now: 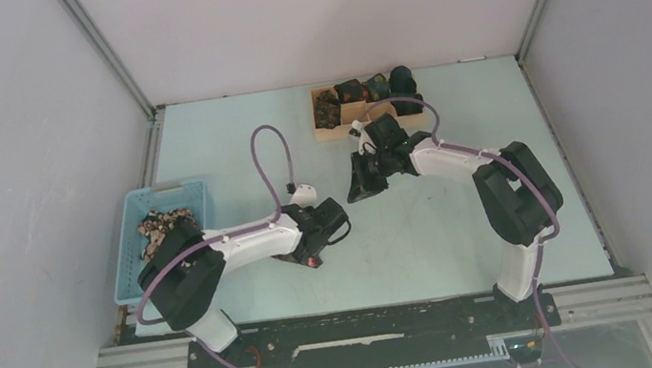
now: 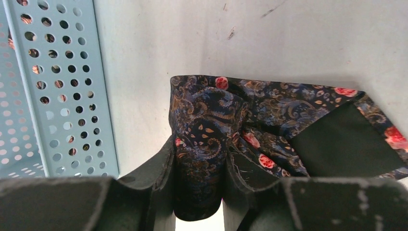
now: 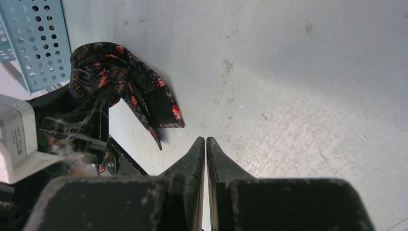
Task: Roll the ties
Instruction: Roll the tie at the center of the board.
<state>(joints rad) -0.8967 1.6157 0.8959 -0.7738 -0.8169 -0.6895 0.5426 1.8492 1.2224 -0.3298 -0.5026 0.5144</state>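
A dark floral tie is bunched into a loose roll, and my left gripper is shut on it just above the table. Its wide end lies flat to the right, dark lining up. From the right wrist view the same tie sticks out of the left gripper. My right gripper is shut with nothing between its fingers, a short way from the tie over bare table. From above, the left gripper hides most of the tie, and the right gripper hangs to its upper right.
A light-blue perforated basket at the left holds more loose ties. A wooden divided tray at the back holds several rolled ties. The basket wall stands close to the left gripper.
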